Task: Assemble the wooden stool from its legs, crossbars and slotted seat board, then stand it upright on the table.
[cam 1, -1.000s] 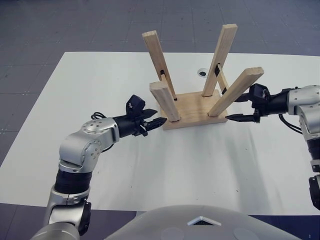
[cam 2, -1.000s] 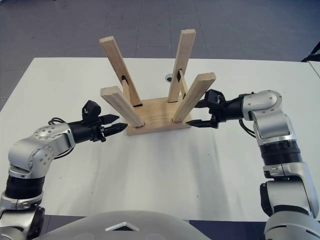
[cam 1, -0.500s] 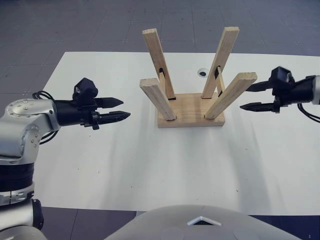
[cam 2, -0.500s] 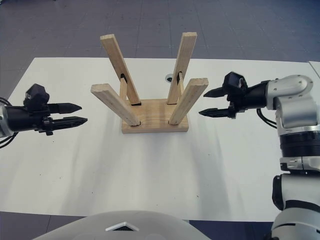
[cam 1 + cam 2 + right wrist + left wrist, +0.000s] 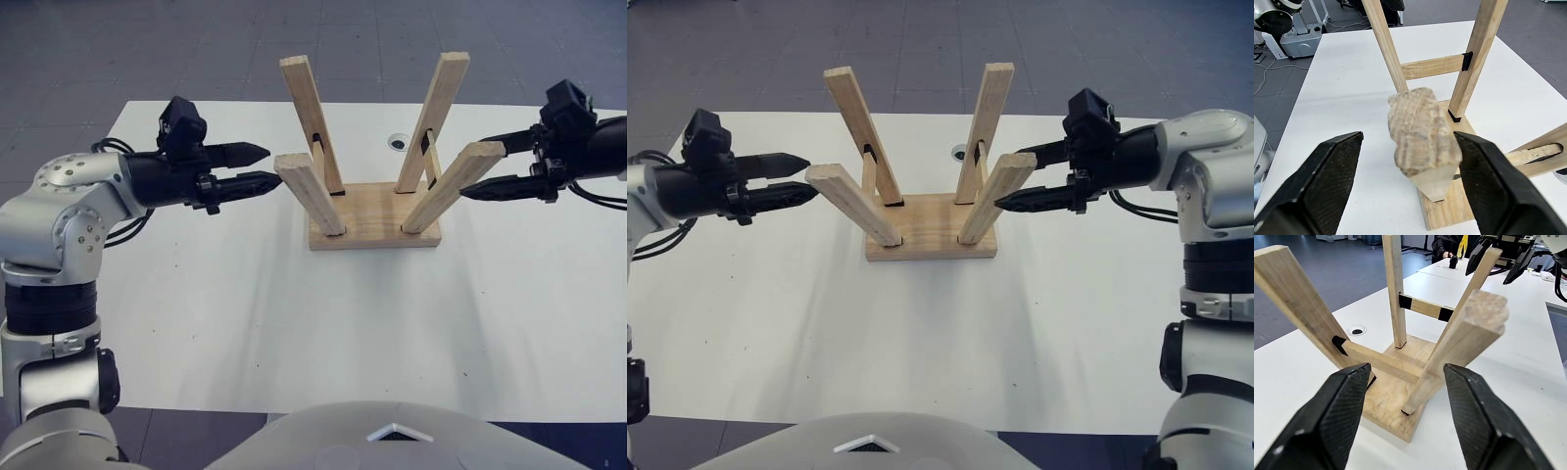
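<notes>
The stool sits upside down in the middle of the white bench. Its seat board lies flat on the surface and its four legs point up. Each leg's long axis tilts outward from the board: the two far legs rise steeply, and the two near ones lean lower, out toward the sides. The leg ends sit in dark slots in the board. A crossbar with black joints ties one pair of legs together, and another ties the pair on the other side.

The left claw hangs level above the bench with its fingers spread. It points at the top end of the near-left leg, its tips just beside the wood; I cannot tell whether they touch. The right claw comes in from the opposite side, also spread open. The top end of the near-right leg stands between its two fingers, ungripped.

A small round cable port shows in the bench behind the stool.
</notes>
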Motion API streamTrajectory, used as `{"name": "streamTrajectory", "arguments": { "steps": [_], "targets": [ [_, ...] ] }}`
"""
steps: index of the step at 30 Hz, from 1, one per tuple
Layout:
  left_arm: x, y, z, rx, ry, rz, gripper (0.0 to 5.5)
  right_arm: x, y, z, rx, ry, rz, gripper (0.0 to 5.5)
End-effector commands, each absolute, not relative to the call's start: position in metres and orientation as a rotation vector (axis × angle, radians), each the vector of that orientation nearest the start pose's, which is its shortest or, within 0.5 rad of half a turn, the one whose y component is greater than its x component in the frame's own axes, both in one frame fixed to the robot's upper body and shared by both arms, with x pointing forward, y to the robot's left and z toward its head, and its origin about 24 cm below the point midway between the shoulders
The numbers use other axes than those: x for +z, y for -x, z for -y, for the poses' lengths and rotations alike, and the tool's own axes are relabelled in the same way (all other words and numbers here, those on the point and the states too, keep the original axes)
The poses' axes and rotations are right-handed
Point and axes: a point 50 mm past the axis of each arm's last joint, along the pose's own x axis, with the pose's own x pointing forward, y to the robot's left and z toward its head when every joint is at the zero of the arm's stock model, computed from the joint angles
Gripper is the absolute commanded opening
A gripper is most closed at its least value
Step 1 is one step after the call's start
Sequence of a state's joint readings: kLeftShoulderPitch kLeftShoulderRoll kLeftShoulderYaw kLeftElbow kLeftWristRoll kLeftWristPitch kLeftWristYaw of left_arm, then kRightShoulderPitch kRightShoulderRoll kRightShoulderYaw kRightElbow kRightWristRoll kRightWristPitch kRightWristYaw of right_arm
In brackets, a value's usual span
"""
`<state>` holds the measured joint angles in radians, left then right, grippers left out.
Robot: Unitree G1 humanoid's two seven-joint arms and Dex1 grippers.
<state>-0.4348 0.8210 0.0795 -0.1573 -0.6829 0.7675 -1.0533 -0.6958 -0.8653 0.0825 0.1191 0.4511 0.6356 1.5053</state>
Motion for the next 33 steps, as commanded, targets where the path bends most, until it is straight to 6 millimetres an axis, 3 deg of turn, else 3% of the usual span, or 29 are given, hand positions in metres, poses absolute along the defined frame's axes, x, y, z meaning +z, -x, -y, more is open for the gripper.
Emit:
{"name": "streamTrajectory", "arguments": {
  "steps": [1, 8, 17, 26, 29, 33],
  "targets": [
    [0.189, -0.265, -0.2, -1.256, -0.104, -0.287, 2.77, 0.211, -0.297, 0.21, 1.403, 0.278, -0.34, 3.34],
    [0.188, -0.269, -0.214, -1.232, -0.152, -0.335, 2.77, 0.209, -0.296, 0.21, 1.394, 0.283, -0.343, 3.34],
    [0.192, -0.262, -0.182, -1.382, -0.16, -0.318, 2.77, 0.205, -0.297, 0.208, 1.384, 0.279, -0.346, 3.34],
    [0.195, -0.274, -0.165, -1.328, -0.127, -0.252, 2.77, 0.201, -0.297, 0.21, 1.378, 0.279, -0.363, 3.34],
    [0.192, -0.269, -0.157, -1.368, -0.095, -0.256, 2.77, 0.199, -0.299, 0.212, 1.365, 0.279, -0.375, 2.81],
    [0.192, -0.263, -0.159, -1.406, -0.064, -0.284, 2.11, 0.196, -0.301, 0.214, 1.346, 0.268, -0.384, 2.03]
  ]
}}
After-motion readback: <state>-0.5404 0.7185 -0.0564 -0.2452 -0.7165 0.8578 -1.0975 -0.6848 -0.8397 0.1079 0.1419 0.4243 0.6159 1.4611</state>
